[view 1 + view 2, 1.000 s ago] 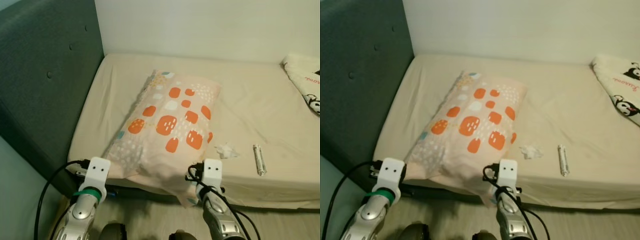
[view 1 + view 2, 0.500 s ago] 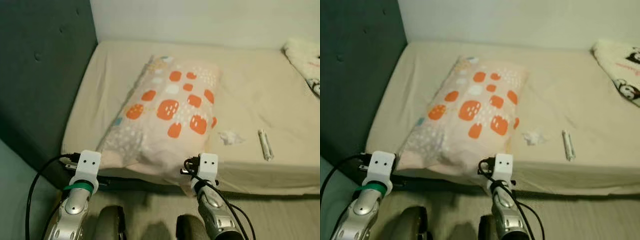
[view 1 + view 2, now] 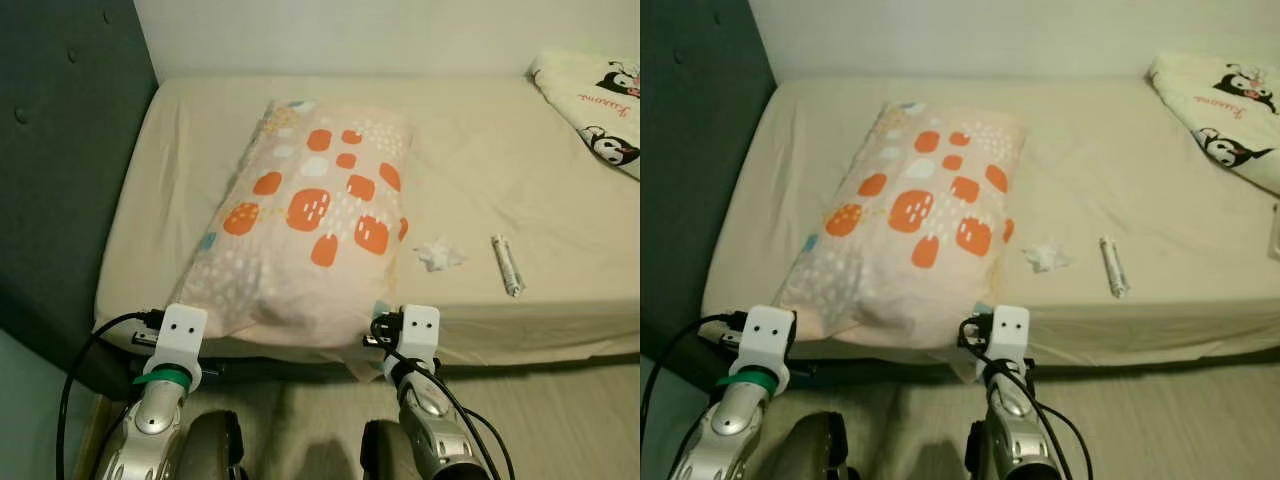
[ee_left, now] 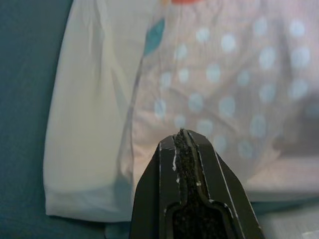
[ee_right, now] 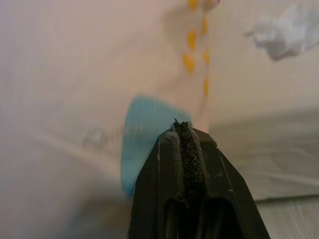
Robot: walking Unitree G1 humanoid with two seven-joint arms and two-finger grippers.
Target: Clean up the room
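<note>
Left eye view shows the pillow [image 3: 310, 225] lying slantwise on the bed [image 3: 560, 330], its near end hanging a little over the front edge, its far end toward the wall. Just beside it on the sheet sits a crumpled tissue [image 3: 438, 254], and a little further right a small silver tube [image 3: 507, 265], both near the front edge. A cartoon-print blanket [image 3: 590, 90] is bunched at the far right corner, and the dark headboard [image 3: 60, 150] runs along my left.

My left gripper [image 4: 182, 135] is held low in front of the pillow's near left corner, jaws pressed together with nothing between them; the wrist view looks along them at the dotted fabric. My right gripper [image 5: 180, 128] is at the near right corner, jaws likewise closed and empty, with the tissue off to one side in its wrist view.

I judge the pillow placement still unfinished and the tissue a piece of litter for later. To pick up the tissue well then, I would lift the right arm clear of the overhanging pillowcase, part the jaws before descending, and come down over the tissue's middle so I pinch paper, not sheet. Light paper may slip or drag, so a slow close seems wise.
</note>
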